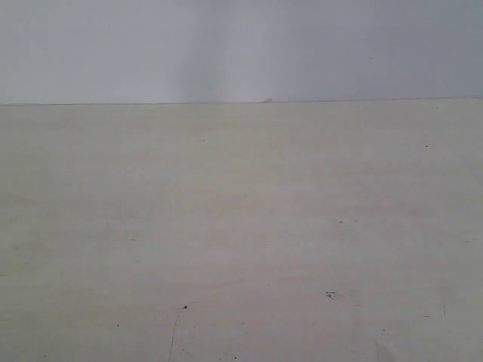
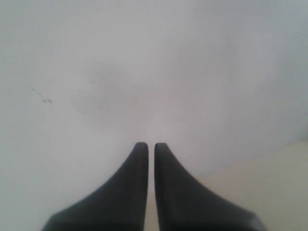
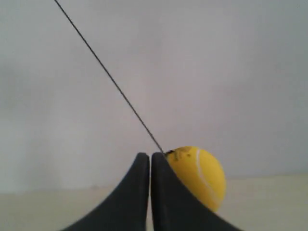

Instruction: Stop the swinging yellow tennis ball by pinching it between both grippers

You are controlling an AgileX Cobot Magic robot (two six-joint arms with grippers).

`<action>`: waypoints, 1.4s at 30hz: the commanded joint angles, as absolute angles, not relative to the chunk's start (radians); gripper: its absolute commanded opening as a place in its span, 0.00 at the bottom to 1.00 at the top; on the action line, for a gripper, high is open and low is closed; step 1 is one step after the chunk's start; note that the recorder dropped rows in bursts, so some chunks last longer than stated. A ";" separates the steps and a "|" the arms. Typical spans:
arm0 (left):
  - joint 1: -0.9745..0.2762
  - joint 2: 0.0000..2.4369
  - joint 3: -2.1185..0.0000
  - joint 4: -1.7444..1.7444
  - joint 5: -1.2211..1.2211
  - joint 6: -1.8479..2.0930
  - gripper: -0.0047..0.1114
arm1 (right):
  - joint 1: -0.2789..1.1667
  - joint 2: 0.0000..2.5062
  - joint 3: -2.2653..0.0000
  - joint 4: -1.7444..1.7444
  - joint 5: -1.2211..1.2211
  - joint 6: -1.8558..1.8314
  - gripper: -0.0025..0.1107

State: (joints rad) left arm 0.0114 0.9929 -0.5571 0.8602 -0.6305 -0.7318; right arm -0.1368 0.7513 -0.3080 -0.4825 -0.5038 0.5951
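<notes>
The yellow tennis ball point(image 3: 202, 175) shows only in the right wrist view, partly behind one black jaw of my right gripper point(image 3: 149, 155). Its thin black string point(image 3: 110, 77) runs slanting up out of the frame. The right jaws stand shut, tips together, nothing between them; the ball lies beyond them, off to one side. My left gripper point(image 2: 147, 144) is also shut, a thin slit between its pointed jaws, facing a pale blank surface with no ball in sight. The exterior view shows neither the ball nor any gripper.
A pale, lightly scuffed tabletop point(image 1: 241, 241) fills the exterior view, ending at a far edge against a grey-white wall point(image 1: 241, 45). A small speck point(image 1: 267, 99) sits at that far edge.
</notes>
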 commanded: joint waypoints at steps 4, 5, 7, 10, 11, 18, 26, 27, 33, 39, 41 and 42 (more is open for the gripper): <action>0.007 1.255 -0.641 0.957 -0.716 -0.742 0.08 | -0.140 0.967 -0.316 -0.611 -0.525 0.568 0.02; 0.007 1.280 -0.641 0.957 -0.722 -0.729 0.08 | -0.140 0.982 -0.316 -0.613 -0.547 0.568 0.02; 0.007 1.332 -0.641 0.953 -0.764 -0.694 0.08 | -0.140 1.009 -0.316 -0.627 -0.594 0.568 0.02; 0.007 1.406 -0.641 0.953 -0.832 -0.647 0.08 | -0.140 1.041 -0.316 -0.684 -0.658 0.568 0.02; 0.007 1.427 -0.641 0.953 -0.855 -0.625 0.08 | -0.140 1.052 -0.316 -0.695 -0.684 0.566 0.02; 0.002 1.581 -0.689 0.964 -0.912 -0.602 0.08 | -0.140 1.185 -0.356 -0.695 -0.760 0.514 0.02; -0.069 1.677 -0.745 1.013 -0.919 -0.605 0.08 | -0.140 1.377 -0.442 -0.695 -0.851 0.434 0.02; -0.083 1.682 -0.750 1.013 -0.919 -0.604 0.08 | -0.140 1.399 -0.457 -0.695 -0.858 0.428 0.02; -0.142 1.683 -0.763 1.012 -0.917 -0.569 0.08 | -0.140 1.528 -0.529 -0.695 -0.908 0.366 0.02; -0.171 1.683 -0.763 1.004 -0.917 -0.514 0.08 | -0.140 1.611 -0.552 -0.730 -0.922 0.364 0.02; -0.174 1.683 -0.763 1.002 -0.917 -0.514 0.08 | -0.140 1.620 -0.552 -0.750 -0.923 0.364 0.02; -0.174 1.684 -0.763 1.002 -0.909 -0.514 0.08 | -0.140 1.622 -0.552 -0.760 -0.923 0.364 0.02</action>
State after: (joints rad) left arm -0.1652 1.6826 -0.7553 1.0092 -0.9018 -0.5250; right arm -0.1368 1.6132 -0.5466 -0.7301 -0.9051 0.3706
